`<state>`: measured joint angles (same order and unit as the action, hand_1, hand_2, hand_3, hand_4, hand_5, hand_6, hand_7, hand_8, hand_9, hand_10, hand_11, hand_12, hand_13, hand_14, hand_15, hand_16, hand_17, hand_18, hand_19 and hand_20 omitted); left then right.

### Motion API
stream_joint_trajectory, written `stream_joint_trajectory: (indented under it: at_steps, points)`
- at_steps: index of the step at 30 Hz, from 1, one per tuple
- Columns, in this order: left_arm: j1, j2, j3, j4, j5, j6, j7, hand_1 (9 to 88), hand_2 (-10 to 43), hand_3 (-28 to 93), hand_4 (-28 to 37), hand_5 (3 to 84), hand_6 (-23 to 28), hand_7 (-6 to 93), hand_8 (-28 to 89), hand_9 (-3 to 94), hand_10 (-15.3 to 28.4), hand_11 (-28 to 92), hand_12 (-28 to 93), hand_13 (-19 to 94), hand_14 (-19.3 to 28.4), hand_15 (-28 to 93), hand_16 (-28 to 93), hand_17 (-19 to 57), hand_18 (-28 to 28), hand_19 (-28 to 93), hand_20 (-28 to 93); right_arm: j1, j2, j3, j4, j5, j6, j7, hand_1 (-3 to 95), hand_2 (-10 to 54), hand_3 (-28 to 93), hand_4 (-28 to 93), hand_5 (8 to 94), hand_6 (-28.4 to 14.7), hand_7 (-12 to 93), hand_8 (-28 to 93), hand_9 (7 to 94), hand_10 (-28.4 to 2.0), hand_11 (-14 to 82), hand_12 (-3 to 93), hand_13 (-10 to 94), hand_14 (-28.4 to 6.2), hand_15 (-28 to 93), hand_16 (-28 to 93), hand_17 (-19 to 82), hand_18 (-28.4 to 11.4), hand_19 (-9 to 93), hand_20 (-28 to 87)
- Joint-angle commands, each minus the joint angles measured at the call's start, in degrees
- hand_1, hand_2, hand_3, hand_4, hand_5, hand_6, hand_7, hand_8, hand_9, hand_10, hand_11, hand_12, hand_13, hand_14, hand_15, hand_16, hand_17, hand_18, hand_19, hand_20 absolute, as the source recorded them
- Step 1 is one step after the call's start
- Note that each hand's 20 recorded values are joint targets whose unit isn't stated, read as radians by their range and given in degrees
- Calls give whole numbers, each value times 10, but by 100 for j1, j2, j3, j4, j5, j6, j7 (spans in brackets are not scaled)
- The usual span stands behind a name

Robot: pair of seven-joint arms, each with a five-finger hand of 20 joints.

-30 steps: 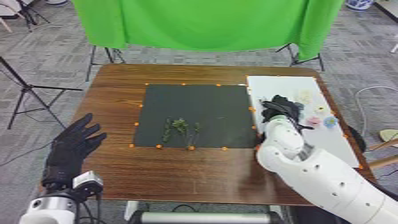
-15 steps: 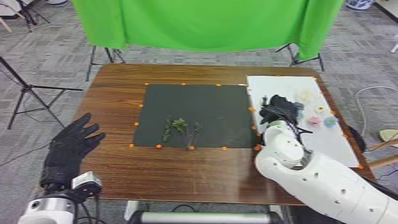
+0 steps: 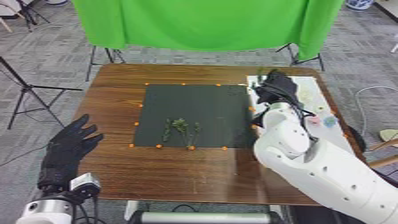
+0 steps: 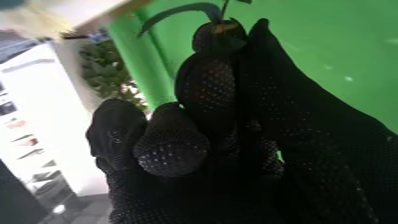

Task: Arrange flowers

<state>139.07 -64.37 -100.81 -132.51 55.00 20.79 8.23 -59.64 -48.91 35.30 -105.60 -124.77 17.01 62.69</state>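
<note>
One leafy stem point(image 4: 197, 6) — between tips of fingers point(image 4: 211, 82), right hand point(image 3: 278, 87)

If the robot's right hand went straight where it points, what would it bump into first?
Probably the hanging green cloth beyond the brown wooden table, though the height of the hand is unclear.

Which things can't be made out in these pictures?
- Stem's lower end, right wrist view: hidden in the right hand's pinch.
- Its far end, right wrist view: cut off by the edge.
- Pale shape, right wrist view: too blurred.
- Part of white board, head view: behind right hand and arm.
</note>
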Motion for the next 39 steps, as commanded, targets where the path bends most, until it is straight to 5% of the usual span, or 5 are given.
stream_joint_trajectory:
  at_steps: [1,9,29,39]
  points:
    - [115,-2,-38,-40,-16,39,-20,252,70,816,-186,344,89,138,-101,312,187,265,81,256,254,490,-96,-77,240,650,-60,-328,-253,212,-498,-208,-394,-303,458,-95,922,-252,859,-44,329,275,828,-161,543,330,772,-139,857,183,422,-284,932,661]
    - [88,-108,-90,-63,67,-122,-259,253,72,813,-185,344,89,137,-100,312,187,265,81,257,254,491,-95,-77,240,650,-60,-824,-519,177,-541,-162,-633,-273,458,-95,918,-250,862,-47,318,277,828,-163,543,330,770,-141,858,185,421,-284,932,663]
    - [17,-138,-85,-33,84,-147,-293,258,75,812,-184,344,90,137,-99,311,185,266,81,257,253,492,-96,-77,240,651,-61,-1196,-724,-167,-177,54,-1300,-418,464,-95,893,-244,864,-50,317,236,823,-160,550,309,763,-140,854,178,410,-284,932,649]
    - [24,-147,-86,-32,77,-138,-312,258,75,811,-183,344,89,138,-100,310,185,266,78,256,253,492,-97,-76,240,651,-62,-1319,-777,-116,-253,62,-1117,-631,452,-95,851,-272,876,-38,303,170,827,-159,569,261,764,-140,836,175,403,-284,932,612]
